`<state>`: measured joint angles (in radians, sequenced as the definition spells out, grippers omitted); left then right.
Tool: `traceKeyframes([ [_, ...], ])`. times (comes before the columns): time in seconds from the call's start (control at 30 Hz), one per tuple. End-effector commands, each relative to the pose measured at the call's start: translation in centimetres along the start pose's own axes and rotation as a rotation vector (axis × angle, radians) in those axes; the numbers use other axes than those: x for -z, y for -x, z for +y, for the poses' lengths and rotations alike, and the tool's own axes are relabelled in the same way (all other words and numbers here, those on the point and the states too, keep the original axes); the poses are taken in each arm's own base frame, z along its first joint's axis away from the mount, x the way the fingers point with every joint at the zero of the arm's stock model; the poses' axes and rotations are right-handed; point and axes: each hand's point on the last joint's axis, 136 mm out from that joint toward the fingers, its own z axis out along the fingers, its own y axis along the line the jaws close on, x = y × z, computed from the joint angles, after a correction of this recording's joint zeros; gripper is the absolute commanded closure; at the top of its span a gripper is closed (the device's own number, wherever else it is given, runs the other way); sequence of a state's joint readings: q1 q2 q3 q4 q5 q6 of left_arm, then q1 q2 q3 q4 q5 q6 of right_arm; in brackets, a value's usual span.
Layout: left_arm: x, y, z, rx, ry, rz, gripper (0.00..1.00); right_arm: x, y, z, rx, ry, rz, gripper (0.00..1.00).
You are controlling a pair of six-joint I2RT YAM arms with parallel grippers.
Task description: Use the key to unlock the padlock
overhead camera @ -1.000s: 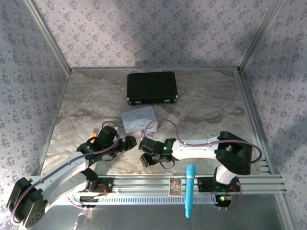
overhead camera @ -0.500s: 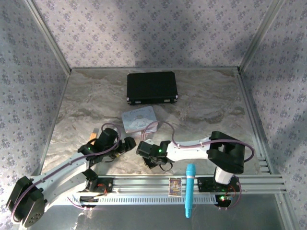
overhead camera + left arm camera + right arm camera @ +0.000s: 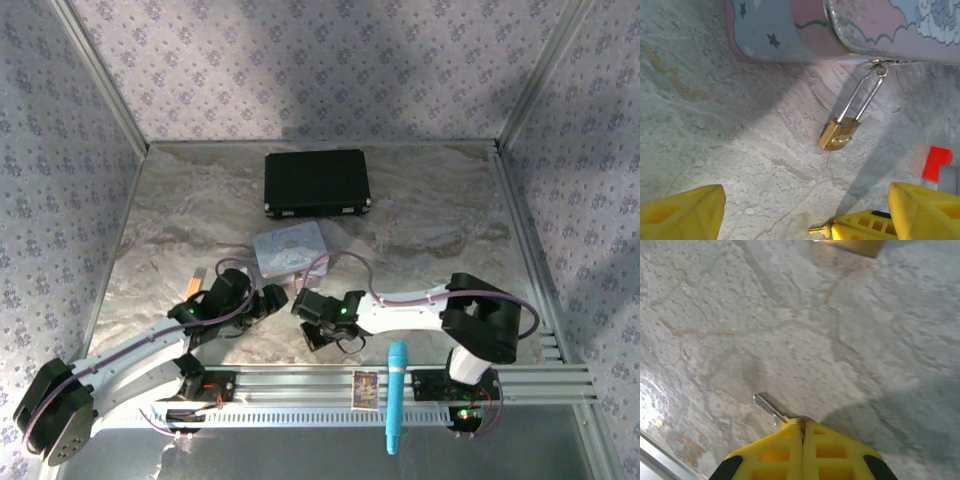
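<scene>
**Key held ready, padlock not yet reached**

The marble table (image 3: 450, 220) carries the pastel tin (image 3: 290, 248) near its middle, and both arms reach to the marble just on the near side of it.

The left gripper (image 3: 802, 215) hovers low over the table with its jaws wide apart, holding nothing. The right gripper (image 3: 802, 427) has its jaws pressed together on the key (image 3: 769, 409), whose blade sticks out past the fingertips, close above the marble.

Compared with one second ago, the arms have moved only a little. The right gripper went a little to the left and has come back, and the left gripper has moved slightly to the right. I judge this as a new step: the right gripper has just closed on the key.

The padlock (image 3: 838, 134) lies on the table just beside the tin. Its shackle appears closed and passes through the tin's small ring. The key is near it but apart, so the keyhole is not yet reached. The lock body may slide when pushed, so the free left gripper probably must steady it first.
</scene>
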<state>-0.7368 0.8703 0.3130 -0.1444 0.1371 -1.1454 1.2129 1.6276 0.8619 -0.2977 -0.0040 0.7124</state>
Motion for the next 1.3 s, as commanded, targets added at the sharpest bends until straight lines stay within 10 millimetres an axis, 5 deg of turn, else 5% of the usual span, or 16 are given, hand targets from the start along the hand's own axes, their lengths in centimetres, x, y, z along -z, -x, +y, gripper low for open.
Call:
traceKeyframes([
  [0.0,0.1,0.6,-2.2,0.03,-0.101,-0.036,0.18,2.1,1.1,0.8,0.039,0.119,-0.045,0.98],
  [0.33,0.2,-0.5,-7.3,0.108,-0.275,0.013,0.26,5.7,3.1,1.8,0.075,0.275,-0.147,1.0],
  [0.73,0.1,-0.8,-7.3,0.343,-0.328,-0.106,0.41,8.2,7.5,-0.2,-0.194,0.311,-0.381,1.0],
  [0.93,0.5,-0.5,-8.0,0.362,-0.356,-0.121,0.59,8.3,8.1,0.2,-0.209,0.321,-0.401,1.0],
  [1.27,0.5,-0.6,-8.4,0.396,-0.386,-0.11,0.62,8.8,9.2,1.1,-0.23,0.372,-0.452,1.0],
])
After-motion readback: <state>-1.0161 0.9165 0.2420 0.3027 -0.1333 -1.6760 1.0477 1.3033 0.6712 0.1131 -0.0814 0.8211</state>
